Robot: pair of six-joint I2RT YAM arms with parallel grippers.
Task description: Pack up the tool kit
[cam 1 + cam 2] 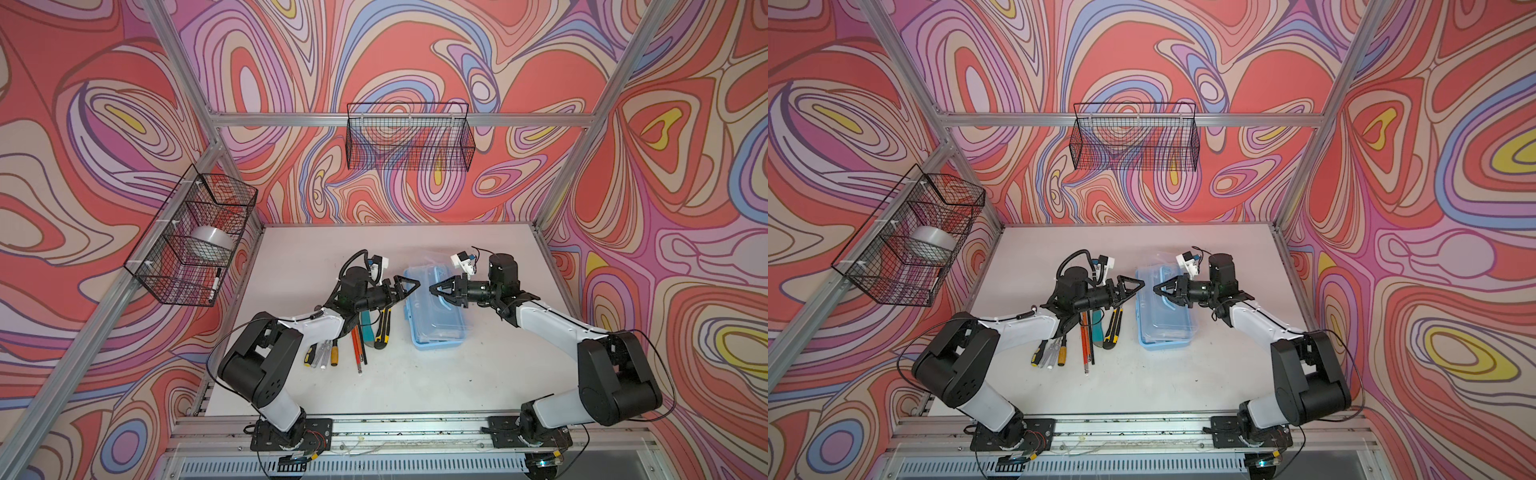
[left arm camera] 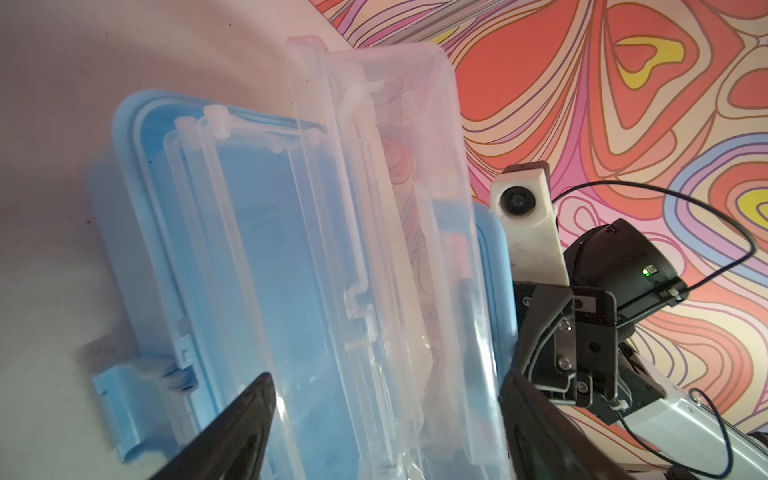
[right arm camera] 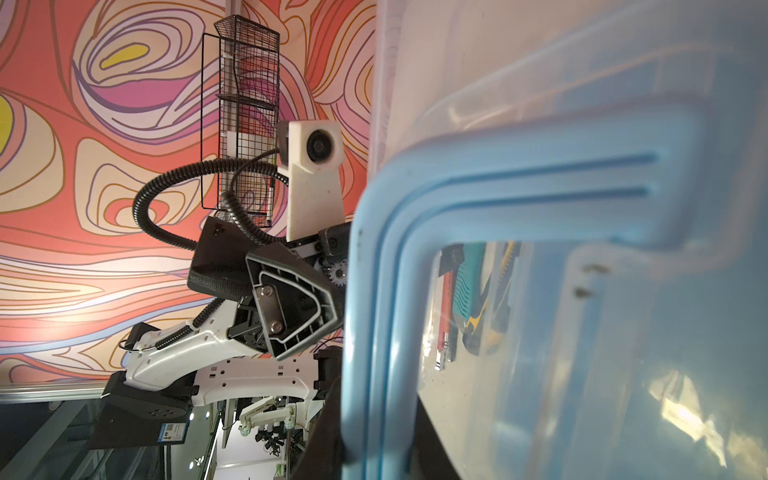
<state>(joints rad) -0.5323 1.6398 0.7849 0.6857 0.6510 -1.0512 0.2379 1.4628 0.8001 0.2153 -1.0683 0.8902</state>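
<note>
One light-blue plastic box (image 1: 440,341) sits mid-table, clear lid (image 2: 374,208) raised, right gripper (image 1: 434,289) clenched on its blue handle (image 3: 519,187); left gripper (image 1: 411,288) gaping; two utility knives (image 1: 382,332), four screwdrivers (image 1: 334,356) partly under left arm (image 1: 307,324)

We note: left arm (image 1: 307,328) reaches in from left side of tool box (image 1: 436,332), elbow bent, wrist about level. Left gripper (image 1: 412,286) at box left edge, jaws spread wide. Right arm (image 1: 552,320) reaches from box right side. Right gripper (image 1: 436,289) above box, jaws closed on blue handle (image 3: 519,187).
</note>
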